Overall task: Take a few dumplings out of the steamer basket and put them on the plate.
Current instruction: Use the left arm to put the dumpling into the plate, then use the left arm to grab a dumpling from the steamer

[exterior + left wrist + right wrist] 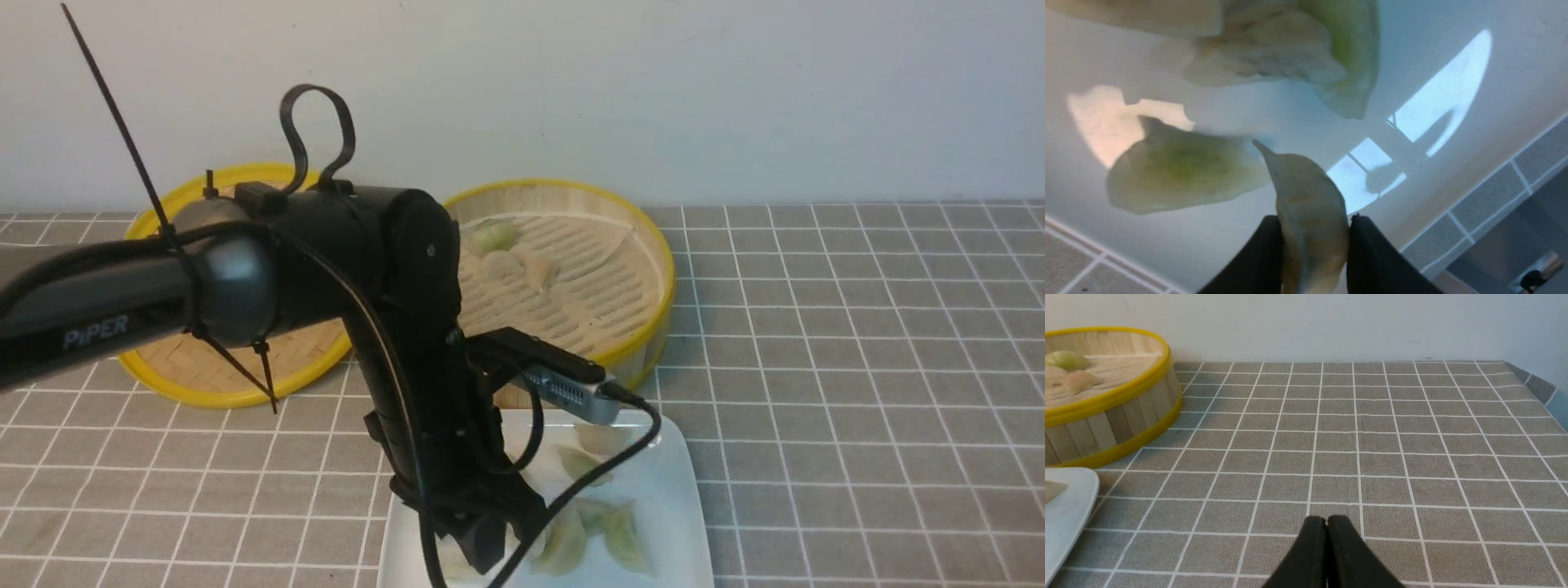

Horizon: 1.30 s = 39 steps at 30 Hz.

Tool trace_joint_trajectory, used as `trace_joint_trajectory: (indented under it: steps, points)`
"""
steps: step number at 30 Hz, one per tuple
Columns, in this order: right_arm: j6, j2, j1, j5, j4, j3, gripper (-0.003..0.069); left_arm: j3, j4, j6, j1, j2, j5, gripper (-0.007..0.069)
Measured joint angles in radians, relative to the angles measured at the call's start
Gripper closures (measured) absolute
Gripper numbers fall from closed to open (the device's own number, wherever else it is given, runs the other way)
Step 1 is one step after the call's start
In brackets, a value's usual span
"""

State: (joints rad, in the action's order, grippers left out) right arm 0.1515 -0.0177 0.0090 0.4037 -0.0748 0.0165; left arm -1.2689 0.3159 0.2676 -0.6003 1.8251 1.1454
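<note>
Left gripper (490,543) sits low over the plate (673,490), above its near-left part. Wrist view: both black fingers (1367,249) pinch one off-white dumpling (1306,183) by its broad end, and its pointed tip sticks out over the glossy plate surface. Cannot tell whether this pinched dumpling touches the plate.

Loose dumplings on the plate (624,531): two greenish ones on the near half, just right of the gripper. Two paler ones lie toward the far edge, partly crossed by the arm's cable (608,474). In the left wrist view a green one (1180,175) lies just beside the pinched one.

Steamer basket (663,269) stands just behind the plate's far edge. At least three dumplings in the basket (495,237), one green and two pale, partly hidden by the arm.

Woven lid (204,371) lies behind and left of the plate. The arm hides whether it touches the basket.

Right gripper (1326,522): fingers pressed together with nothing between them. It is over the grey checked tablecloth (1372,437), off to the right of the plate.
</note>
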Motion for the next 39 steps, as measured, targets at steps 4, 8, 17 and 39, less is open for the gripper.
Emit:
trace_joint_trajectory:
  steps: [4, 8, 17, 39]
  points:
    - [0.0, 0.0, 0.0, 0.0, 0.0, 0.0, 0.0673, 0.0, 0.007, 0.021, -0.034, 0.0, 0.0, 0.0444]
    - [0.0, 0.0, 0.0, 0.0, 0.0, 0.0, 0.0673, 0.001, 0.018, 0.024, -0.043, 0.0, 0.009, 0.0444]
    - [0.0, 0.0, 0.0, 0.0, 0.0, 0.0, 0.0673, 0.002, 0.03, 0.025, -0.045, 0.002, 0.023, 0.0274]
    - [0.0, 0.0, 0.0, 0.0, 0.0, 0.0, 0.0673, -0.578, -0.066, -0.012, 0.241, 0.218, -0.408, 0.0622]
